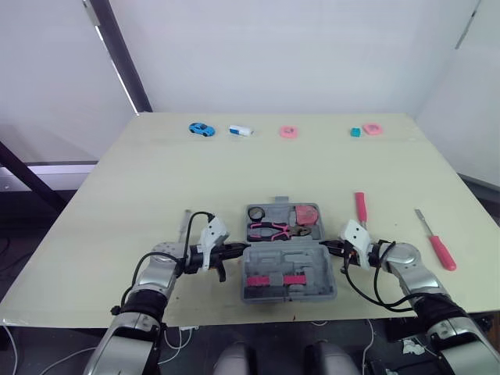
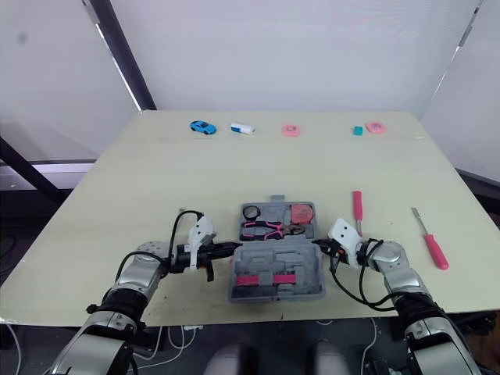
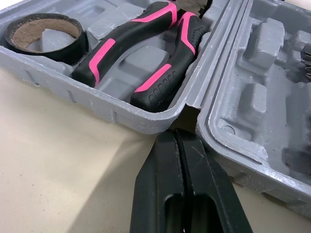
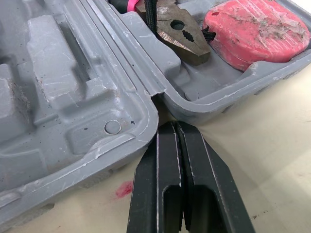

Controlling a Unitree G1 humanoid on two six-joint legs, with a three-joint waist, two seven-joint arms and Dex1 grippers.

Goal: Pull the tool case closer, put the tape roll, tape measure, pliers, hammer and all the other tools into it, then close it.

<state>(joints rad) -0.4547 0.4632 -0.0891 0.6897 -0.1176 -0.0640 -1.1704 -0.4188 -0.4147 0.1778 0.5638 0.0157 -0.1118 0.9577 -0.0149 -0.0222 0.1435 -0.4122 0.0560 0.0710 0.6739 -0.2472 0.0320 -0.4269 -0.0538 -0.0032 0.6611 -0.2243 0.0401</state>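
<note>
Although the tool case (image 1: 308,262) lies open at the middle of the bench's (image 1: 156,180) front edge, its loading is judged incomplete. The tape roll (image 3: 68,51), pliers (image 3: 163,77) and pink tape measure (image 4: 257,31) sit in the far half. A pink-handled tool (image 1: 360,208) lies on the bench just beside the case's right side, and a red-handled screwdriver (image 1: 441,251) lies well apart toward the right edge.

Left claw (image 1: 238,250): fingers pressed together, gripping nothing, tip at the case's left wall where the two halves meet. Right claw (image 1: 328,247): likewise pressed together and empty, tip at the matching notch on the right wall. Whether either tip touches the plastic cannot be told.

Assessment: the step in hand appears to be setting the case's position, with both claws bracing its hinge ends.

Recommendations:
- Apply both tips evenly, so the case slides straight rather than turning.
- Keep them low against the wall, under the rim, so neither half lifts or folds.
- Stop short of the front edge, which the near half already approaches.
- Move smoothly, since the loose contents may shift if the slide is jerky.
</note>
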